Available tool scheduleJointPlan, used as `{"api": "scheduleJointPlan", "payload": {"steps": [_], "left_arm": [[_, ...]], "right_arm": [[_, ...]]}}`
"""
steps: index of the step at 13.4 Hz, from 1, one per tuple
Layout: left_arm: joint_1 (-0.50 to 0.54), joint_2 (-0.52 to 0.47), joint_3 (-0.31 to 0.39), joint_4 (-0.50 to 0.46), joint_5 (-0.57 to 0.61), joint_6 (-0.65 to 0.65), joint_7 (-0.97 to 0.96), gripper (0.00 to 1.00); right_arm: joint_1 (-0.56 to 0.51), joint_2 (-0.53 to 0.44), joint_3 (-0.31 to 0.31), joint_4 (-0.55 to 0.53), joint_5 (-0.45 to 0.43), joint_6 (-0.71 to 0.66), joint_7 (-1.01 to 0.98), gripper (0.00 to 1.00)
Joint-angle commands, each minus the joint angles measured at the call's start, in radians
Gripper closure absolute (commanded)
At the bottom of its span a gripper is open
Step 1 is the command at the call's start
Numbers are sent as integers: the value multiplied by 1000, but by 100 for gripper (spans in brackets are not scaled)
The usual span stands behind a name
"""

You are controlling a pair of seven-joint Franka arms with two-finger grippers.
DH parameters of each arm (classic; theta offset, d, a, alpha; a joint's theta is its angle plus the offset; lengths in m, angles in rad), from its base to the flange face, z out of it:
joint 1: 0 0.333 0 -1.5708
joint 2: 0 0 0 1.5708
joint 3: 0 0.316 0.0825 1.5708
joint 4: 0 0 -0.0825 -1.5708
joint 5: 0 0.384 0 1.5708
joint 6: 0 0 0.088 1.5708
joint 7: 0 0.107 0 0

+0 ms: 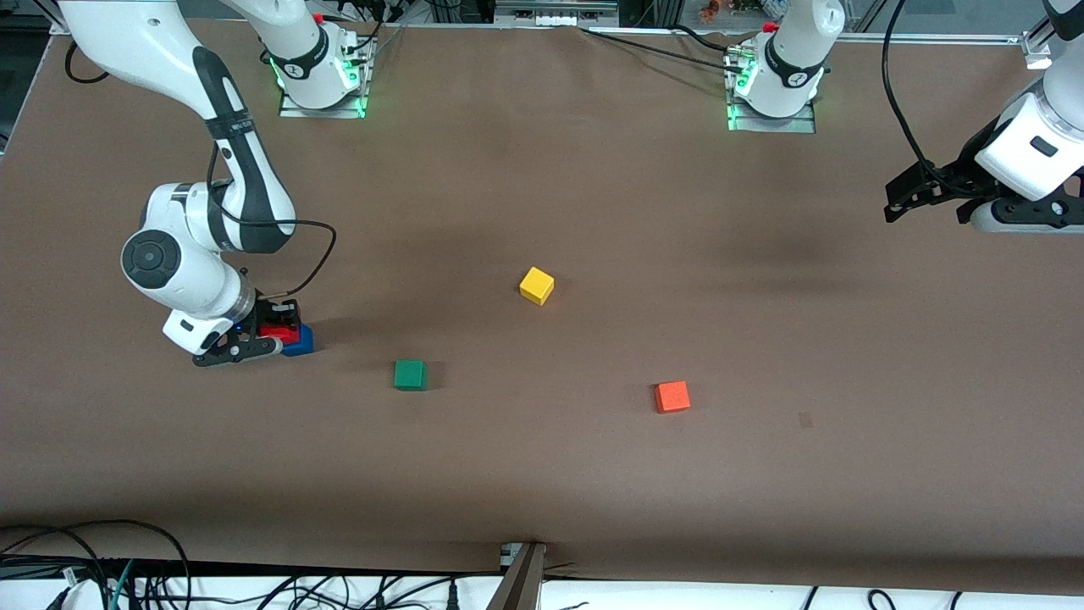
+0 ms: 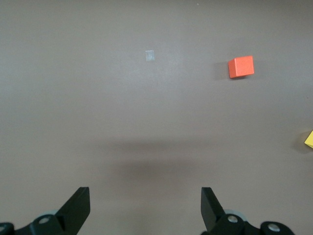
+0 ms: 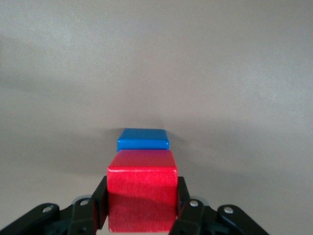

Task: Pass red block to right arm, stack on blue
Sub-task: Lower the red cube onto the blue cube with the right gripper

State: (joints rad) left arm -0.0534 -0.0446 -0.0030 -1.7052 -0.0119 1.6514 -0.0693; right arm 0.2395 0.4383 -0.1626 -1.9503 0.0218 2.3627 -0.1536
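Right arm [image 1: 212, 169]: reaches low over its own end of the table. Right gripper [image 3: 142, 210]: clamped on the red block [image 1: 279, 331], one finger on each side face. Blue cube [image 1: 301, 341]: on the table, directly below the held red block; whether they touch cannot be told.

Green cube [image 1: 411, 374]: nearest neighbour, apart from the pair.

Yellow cube [image 1: 537, 285]: mid-table.

Orange cube [image 1: 672, 396]: toward the left arm's end.

Left gripper [image 2: 145, 208]: waits aloft, fingers spread wide, empty.
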Motion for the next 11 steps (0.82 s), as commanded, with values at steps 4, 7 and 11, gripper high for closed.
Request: {"api": "scheduleJointPlan", "payload": {"steps": [4, 7, 11], "left_arm": [[-9, 12, -3, 15, 30, 4, -4, 0], [-9, 26, -3, 16, 30, 5, -4, 0], [-11, 34, -3, 29, 30, 4, -6, 0]], "right_arm": [[-5, -4, 3, -15, 21, 18, 5, 84], [-3, 2, 3, -15, 35, 24, 5, 84], [-3, 2, 3, -15, 38, 24, 5, 82]]}}
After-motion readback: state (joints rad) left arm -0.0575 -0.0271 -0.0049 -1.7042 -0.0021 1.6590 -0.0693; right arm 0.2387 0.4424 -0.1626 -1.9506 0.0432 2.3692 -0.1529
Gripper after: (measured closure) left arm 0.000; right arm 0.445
